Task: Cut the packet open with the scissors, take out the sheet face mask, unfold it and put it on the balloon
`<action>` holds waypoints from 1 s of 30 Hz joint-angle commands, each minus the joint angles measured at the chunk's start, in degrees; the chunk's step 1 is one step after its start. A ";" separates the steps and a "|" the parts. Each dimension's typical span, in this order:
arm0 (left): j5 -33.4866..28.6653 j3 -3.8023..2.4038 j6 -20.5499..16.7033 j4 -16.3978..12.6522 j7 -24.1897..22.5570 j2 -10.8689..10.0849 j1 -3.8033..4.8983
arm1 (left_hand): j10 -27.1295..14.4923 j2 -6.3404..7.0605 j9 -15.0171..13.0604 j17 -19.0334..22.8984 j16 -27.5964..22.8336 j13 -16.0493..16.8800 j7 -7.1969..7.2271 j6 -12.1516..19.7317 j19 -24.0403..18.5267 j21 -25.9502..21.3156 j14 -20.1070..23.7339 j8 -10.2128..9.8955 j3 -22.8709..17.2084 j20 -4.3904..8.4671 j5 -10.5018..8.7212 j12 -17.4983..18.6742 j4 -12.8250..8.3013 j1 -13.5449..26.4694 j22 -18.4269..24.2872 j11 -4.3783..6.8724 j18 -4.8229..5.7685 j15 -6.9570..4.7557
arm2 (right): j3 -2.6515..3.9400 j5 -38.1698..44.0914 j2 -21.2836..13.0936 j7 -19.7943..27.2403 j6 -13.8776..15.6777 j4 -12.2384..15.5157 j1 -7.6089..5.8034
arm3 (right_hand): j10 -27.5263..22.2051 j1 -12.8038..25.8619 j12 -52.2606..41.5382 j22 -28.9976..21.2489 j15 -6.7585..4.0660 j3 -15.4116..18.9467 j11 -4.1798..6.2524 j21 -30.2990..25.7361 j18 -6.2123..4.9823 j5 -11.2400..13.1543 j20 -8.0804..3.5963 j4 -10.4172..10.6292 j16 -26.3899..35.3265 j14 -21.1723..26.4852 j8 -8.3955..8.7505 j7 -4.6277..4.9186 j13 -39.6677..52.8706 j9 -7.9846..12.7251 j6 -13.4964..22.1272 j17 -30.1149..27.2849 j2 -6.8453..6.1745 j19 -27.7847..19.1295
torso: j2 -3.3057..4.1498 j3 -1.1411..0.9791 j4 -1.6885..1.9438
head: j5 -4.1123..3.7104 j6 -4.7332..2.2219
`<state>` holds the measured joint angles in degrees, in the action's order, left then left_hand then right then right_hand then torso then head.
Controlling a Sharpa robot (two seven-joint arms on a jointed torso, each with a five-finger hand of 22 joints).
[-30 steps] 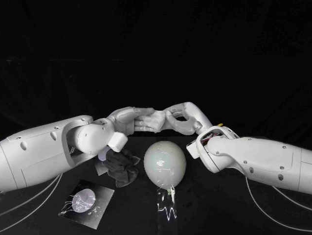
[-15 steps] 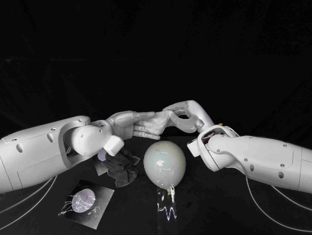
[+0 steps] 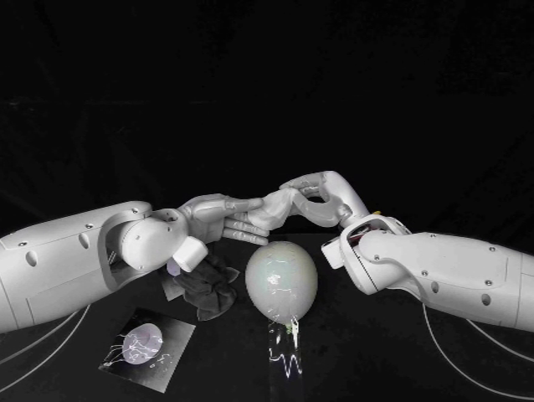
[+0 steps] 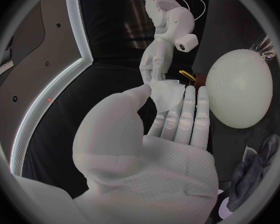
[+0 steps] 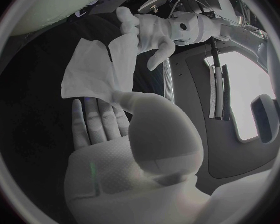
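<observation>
Mask point(image 5: 90, 74) is out of the packet point(image 3: 146, 342) (cut open, I judge), pinched part-folded in my right hand point(image 3: 319, 197) just beyond the balloon point(image 3: 282, 280); spreading and placing remain.

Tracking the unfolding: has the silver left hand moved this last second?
Yes, the silver left hand sank slightly toward the pale oval balloon, which stayed put.

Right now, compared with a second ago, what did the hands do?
The left hand slid a little down and back toward its own arm, so it drew slightly away from the right hand. The right hand kept holding the mask above the balloon. The balloon, packet and dark cloth stayed put.
</observation>
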<state>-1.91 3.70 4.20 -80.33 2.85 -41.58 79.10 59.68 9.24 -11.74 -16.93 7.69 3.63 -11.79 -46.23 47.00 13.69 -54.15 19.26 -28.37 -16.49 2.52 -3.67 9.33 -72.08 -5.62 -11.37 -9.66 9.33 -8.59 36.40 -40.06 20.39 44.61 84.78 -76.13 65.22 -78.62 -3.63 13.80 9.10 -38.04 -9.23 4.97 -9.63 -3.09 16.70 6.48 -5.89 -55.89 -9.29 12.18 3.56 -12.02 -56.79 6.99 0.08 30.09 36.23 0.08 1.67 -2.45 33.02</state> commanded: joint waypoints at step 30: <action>15.82 0.65 -4.93 2.21 -13.54 -1.78 -1.42 | 1.29 1.05 0.44 0.79 0.12 0.26 -2.12 -1.77 1.74 -1.46 -1.84 0.66 2.46 0.24 0.29 -2.22 -2.61 -7.61 1.21 0.88 -0.80 -0.83 | 0.33 0.77 -2.55 -1.97 -2.85 3.46 -0.46 | 0.35 0.66 0.10 -0.41 0.01 -0.98 -0.05 0.13 -0.84 0.14 -0.02 -0.59 -0.16 -0.22 -0.33 0.04 -0.02 -0.21 -0.22 -0.07 -0.49 -0.31 | -0.04 0.03 -0.01 | -0.16 -0.53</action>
<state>10.99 4.40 0.72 -78.08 -5.88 -43.44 77.75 60.61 10.31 -11.37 -16.03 7.55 3.83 -12.17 -47.57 48.35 12.36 -55.57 19.66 -25.77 -16.23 2.52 -5.66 7.03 -78.98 -4.44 -10.53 -9.30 8.41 -8.33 35.53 -42.52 19.99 43.83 87.92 -76.48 65.21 -78.40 -3.63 13.44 9.10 -38.75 -9.24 4.97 -10.12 -3.09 16.70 5.77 -5.89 -55.89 -9.29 12.17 3.55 -12.13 -56.79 6.99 -0.14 30.08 36.19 0.08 1.69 -2.61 32.49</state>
